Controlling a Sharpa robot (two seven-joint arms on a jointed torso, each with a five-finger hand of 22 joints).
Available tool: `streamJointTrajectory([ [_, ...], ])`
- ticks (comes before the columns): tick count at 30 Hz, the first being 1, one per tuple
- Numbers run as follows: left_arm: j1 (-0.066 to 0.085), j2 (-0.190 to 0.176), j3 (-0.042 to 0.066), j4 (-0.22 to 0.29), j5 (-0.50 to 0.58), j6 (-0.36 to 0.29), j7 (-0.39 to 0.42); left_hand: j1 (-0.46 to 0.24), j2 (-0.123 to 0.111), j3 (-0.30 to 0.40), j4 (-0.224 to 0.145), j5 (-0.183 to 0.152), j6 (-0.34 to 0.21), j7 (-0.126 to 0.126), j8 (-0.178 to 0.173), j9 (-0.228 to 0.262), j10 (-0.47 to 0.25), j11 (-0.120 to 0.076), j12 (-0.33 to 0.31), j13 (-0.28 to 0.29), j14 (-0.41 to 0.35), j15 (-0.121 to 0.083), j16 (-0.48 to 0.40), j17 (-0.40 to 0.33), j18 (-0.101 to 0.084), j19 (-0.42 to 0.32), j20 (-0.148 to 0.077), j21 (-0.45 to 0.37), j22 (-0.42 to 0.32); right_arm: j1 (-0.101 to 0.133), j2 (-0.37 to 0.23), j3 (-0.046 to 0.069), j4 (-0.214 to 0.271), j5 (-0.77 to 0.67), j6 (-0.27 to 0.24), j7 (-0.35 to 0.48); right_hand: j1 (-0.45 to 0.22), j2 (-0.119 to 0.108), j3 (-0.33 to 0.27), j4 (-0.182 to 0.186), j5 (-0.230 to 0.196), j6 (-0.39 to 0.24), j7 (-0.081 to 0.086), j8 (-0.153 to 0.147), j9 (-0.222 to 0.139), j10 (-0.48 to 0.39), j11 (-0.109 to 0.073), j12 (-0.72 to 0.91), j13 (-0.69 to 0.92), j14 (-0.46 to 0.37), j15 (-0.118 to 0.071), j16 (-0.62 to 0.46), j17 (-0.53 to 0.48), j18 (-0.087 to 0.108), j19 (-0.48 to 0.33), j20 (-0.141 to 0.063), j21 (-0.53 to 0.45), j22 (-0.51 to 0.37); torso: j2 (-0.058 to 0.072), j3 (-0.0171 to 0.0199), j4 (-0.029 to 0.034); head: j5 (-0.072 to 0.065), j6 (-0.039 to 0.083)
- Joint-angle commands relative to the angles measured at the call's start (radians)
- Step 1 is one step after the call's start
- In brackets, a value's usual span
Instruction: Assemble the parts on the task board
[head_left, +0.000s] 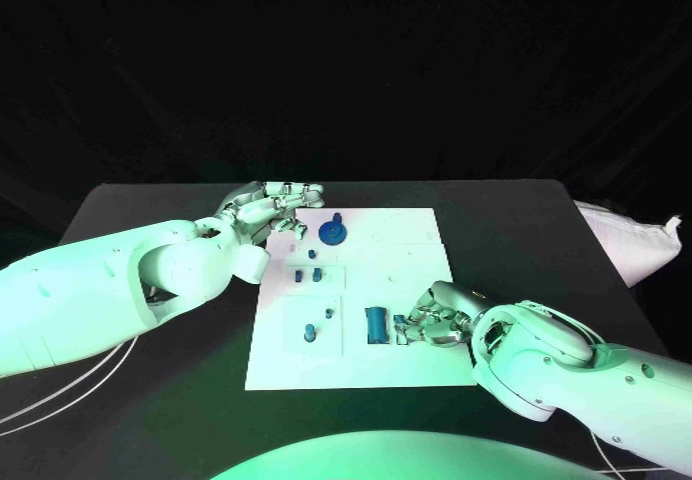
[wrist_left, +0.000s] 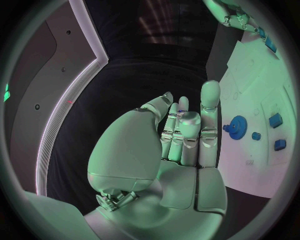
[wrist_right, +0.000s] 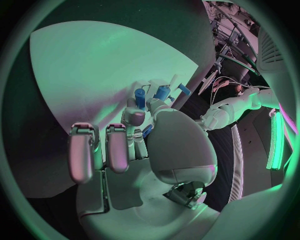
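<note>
Head view: task board (head_left: 411, 365) centred on black table (head_left: 173, 200). Left hand (head_left: 271, 207) at board's far-left corner, fingers mostly extended, grip contents not discernible; blue gear (head_left: 335, 235) just beside, on far edge. Right hand (head_left: 428, 318) near right edge, fingers closed around small blue part (head_left: 400, 325) beside blue cylinder (head_left: 376, 323), probably for insertion.

Left wrist view: left hand (wrist_left: 181, 132) fingers together, extended, nothing visibly held; gear (wrist_left: 237, 125) near fingertips.

Right wrist view: right hand (wrist_right: 140, 135) pinching blue part (wrist_right: 146, 131) over board.
</note>
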Motion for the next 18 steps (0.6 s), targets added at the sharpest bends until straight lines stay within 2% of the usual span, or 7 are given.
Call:
streamJointTrajectory([
  [1,0.000,0.000,0.001,0.003,-0.001,0.019,0.002,0.006,0.004,-0.001,-0.007,0.005,-0.006,0.001,0.005,0.001,-0.005,0.001,0.002,0.001,-0.007,-0.003,-0.001,-0.001,0.017,-0.008,0.002,-0.005,-0.002,-0.001,0.004,-0.001,0.008,-0.022,0.024,0.003,-0.020,0.003,-0.019,0.001,-0.017,0.008,-0.001,-0.005,0.002,0.010,0.000,0.009,0.005,0.064,-0.006,0.007,0.034,-0.010,0.019,-0.005,0.006,0.086,0.000,-0.0001,0.0007,-0.001,0.000],
  [7,0.000,0.000,0.001,0.003,-0.002,0.021,0.001,0.006,0.004,-0.001,-0.007,0.005,-0.006,0.001,0.005,0.001,-0.005,0.001,0.003,0.001,-0.007,-0.003,-0.001,-0.001,0.017,-0.008,0.002,-0.006,-0.002,-0.001,0.002,-0.001,0.020,-0.034,0.020,0.004,-0.068,0.025,-0.063,0.003,-0.030,0.013,-0.005,-0.006,0.005,0.015,-0.002,0.019,0.016,0.065,-0.007,0.012,0.043,-0.011,0.022,-0.005,0.010,0.093,0.000,0.0006,0.0008,-0.001,0.000],
  [12,0.000,-0.001,0.001,0.003,-0.002,0.022,0.001,0.006,0.004,-0.001,-0.007,0.005,-0.006,0.001,0.005,0.001,-0.005,0.001,0.003,0.001,-0.007,-0.003,-0.001,-0.001,0.017,-0.008,0.002,-0.006,-0.002,-0.001,-0.006,-0.001,0.033,-0.050,0.012,0.004,-0.108,0.039,-0.108,0.003,-0.082,0.016,-0.006,-0.008,0.009,0.017,-0.003,0.021,0.022,0.065,-0.008,0.014,0.047,-0.012,0.023,-0.006,0.012,0.096,0.000,0.0012,-0.0006,0.000,-0.001],
  [18,0.000,-0.003,0.001,0.003,-0.002,0.022,0.000,0.006,0.004,-0.001,-0.007,0.005,-0.006,0.001,0.005,0.001,-0.005,0.001,0.003,0.001,-0.007,-0.003,-0.001,-0.001,0.017,-0.008,0.002,-0.006,-0.002,-0.001,-0.027,0.000,0.052,-0.068,0.005,0.003,-0.111,0.041,-0.113,0.003,-0.086,0.017,-0.006,-0.008,0.009,0.017,-0.003,0.021,0.022,0.066,-0.008,0.015,0.048,-0.012,0.023,-0.006,0.012,0.096,0.000,0.0009,-0.0005,0.001,-0.001],
])
